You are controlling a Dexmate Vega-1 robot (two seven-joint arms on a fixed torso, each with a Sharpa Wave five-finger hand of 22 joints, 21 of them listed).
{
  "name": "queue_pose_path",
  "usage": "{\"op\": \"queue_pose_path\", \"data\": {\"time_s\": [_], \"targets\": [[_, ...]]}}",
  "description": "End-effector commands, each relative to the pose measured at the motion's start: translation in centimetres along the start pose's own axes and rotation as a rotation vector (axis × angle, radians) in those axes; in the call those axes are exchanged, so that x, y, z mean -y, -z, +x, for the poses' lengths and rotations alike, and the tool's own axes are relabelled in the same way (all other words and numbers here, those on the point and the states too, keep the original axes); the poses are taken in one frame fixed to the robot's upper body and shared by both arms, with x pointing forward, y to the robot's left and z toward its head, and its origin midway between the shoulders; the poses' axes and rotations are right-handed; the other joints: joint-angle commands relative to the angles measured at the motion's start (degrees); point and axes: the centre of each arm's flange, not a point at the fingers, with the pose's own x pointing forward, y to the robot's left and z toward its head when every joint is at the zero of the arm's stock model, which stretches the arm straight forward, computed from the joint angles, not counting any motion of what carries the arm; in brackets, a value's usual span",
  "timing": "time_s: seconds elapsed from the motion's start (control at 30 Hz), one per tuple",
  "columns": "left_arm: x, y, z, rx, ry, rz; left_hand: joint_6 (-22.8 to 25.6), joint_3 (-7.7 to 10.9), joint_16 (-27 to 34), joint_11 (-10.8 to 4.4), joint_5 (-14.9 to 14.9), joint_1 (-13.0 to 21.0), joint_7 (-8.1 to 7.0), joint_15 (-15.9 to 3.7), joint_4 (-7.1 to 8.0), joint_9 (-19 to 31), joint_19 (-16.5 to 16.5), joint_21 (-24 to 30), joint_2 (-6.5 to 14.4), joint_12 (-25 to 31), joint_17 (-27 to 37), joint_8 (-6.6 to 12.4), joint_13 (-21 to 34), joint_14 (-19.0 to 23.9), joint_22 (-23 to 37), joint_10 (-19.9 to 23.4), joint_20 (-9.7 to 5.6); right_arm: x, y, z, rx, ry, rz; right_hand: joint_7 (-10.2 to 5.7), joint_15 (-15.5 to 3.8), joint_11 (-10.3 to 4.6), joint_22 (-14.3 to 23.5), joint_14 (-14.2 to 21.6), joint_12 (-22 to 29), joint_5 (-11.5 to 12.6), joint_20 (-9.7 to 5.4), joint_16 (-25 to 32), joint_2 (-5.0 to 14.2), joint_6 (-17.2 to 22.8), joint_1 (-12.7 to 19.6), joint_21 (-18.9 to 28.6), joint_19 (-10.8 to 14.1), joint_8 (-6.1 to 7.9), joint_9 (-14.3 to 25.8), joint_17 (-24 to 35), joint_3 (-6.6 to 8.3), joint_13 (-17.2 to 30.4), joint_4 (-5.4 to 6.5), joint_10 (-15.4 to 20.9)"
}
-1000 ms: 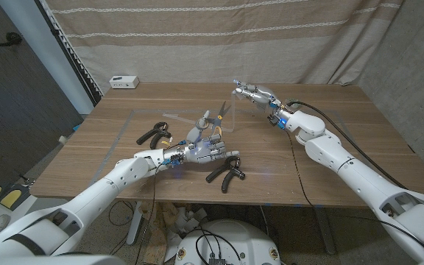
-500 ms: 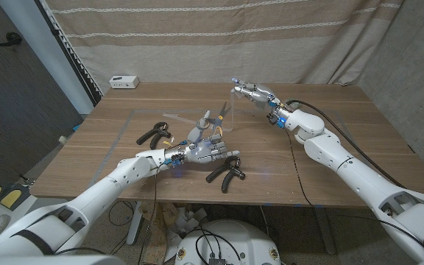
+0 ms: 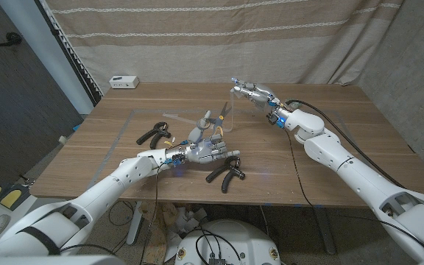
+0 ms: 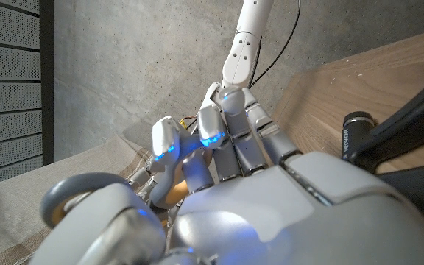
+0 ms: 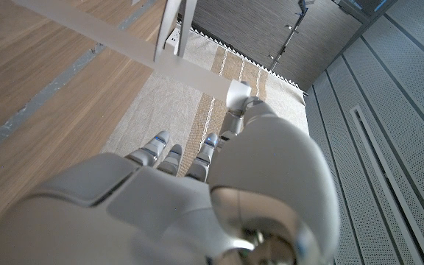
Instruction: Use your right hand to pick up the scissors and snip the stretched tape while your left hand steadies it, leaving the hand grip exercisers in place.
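Observation:
My left hand (image 3: 206,152) is low over the table's front middle and grips the grey scissors (image 3: 212,118). Their blades point up and away towards the tape. In the left wrist view the left hand (image 4: 256,191) wraps a grey loop of the scissors (image 4: 79,202). My right hand (image 3: 253,92) is raised behind them and pinches the top of a clear tape strip (image 3: 232,110), which runs down towards the table. The tape (image 5: 124,40) crosses ahead of the right hand (image 5: 197,191). One black hand grip exerciser (image 3: 154,135) lies left of the left hand, another (image 3: 225,175) in front of it.
A small white box (image 3: 124,81) sits at the table's back left corner. Faint tape lines (image 3: 127,121) mark a rectangle on the wooden table (image 3: 330,125). A curtain hangs behind. The black exerciser (image 4: 396,132) lies close beside my left hand.
My left hand with the scissors has stayed almost still. The right hand and the tape have stayed almost still, and both exercisers lie where they were.

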Motion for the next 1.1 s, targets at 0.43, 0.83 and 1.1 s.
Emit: {"op": "queue_pose_path", "data": {"time_s": [0.43,0.83,1.1], "targets": [[-0.2,0.0,-0.1,0.019,-0.002,-0.006,12.2,-12.16,0.0,-2.88,0.5,-0.5,12.66,-4.46,-2.86,0.2,0.7,0.0,0.0,0.2,-0.1,2.40,0.2,0.2,0.1,2.8,-2.71,0.7,1.0,0.6,-0.036,0.022,-0.003,-0.37,-7.91,-0.22,0.1,-0.1,0.2,-0.3,-3.32,0.1,-0.01,0.6,-0.5,0.2,-0.1,-0.22,0.1,0.2,0.50,-0.1,0.08,0.1],[-0.1,-0.1,-0.1,0.020,-0.002,0.002,12.2,-12.15,-0.3,-2.66,0.6,-0.5,12.68,-4.53,-2.85,0.2,0.6,-0.1,0.0,0.2,-0.6,2.40,0.2,0.3,0.0,2.9,-2.73,0.9,0.9,-0.1,-0.026,0.031,0.015,-0.28,-7.78,-0.18,0.1,-0.1,0.2,-0.4,-3.16,0.1,-0.09,0.8,-0.6,0.2,0.0,-0.29,0.0,0.1,0.53,-0.1,0.01,0.2],[0.0,-0.1,0.0,0.027,-0.001,0.003,12.3,-12.15,-0.3,-2.75,0.6,-0.5,12.71,-4.50,-2.85,0.2,0.6,-0.1,0.0,0.3,-0.5,2.40,0.2,0.0,0.0,3.0,-2.70,1.0,1.1,-0.4,-0.032,0.040,0.019,-0.24,-7.70,-0.16,0.1,0.0,0.3,-0.4,-3.05,0.1,-0.15,1.0,-0.6,0.2,0.1,-0.39,-0.1,0.1,0.53,-0.1,-0.06,0.4]]}}
